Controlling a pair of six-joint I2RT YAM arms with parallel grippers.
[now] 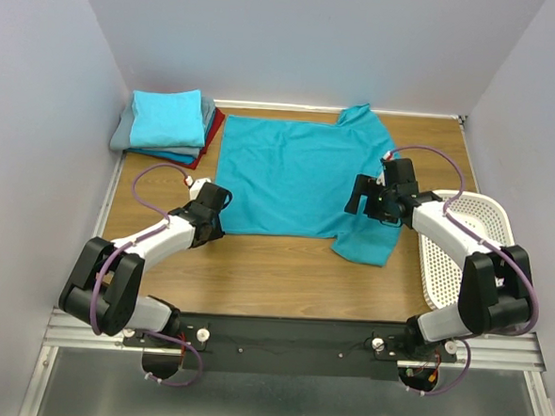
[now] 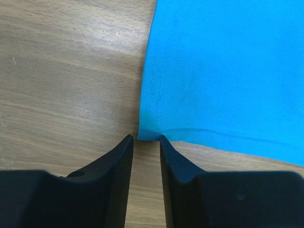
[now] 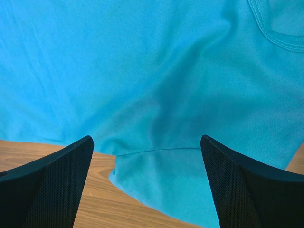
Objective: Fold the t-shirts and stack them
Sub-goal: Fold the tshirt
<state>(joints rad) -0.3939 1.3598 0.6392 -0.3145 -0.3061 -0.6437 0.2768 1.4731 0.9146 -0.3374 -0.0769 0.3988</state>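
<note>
The teal-blue t-shirt (image 1: 289, 176) lies spread flat mid-frame on the wooden table (image 1: 255, 273). A folded stack of shirts (image 1: 169, 126) sits in the upper left corner and a white basket (image 1: 480, 216) at the right edge. The left gripper (image 2: 146, 137) sits low at the shirt's lower left corner, jaws narrowly parted with nothing between them. The hem corner lies right at the tips, though whether they touch it is hard to say. The right gripper (image 3: 146, 138) hangs spread wide over the cloth by the lower right sleeve, grasping nothing.

bright, even overhead light casts only soft, faint shadows, and all three views look sharp.
</note>
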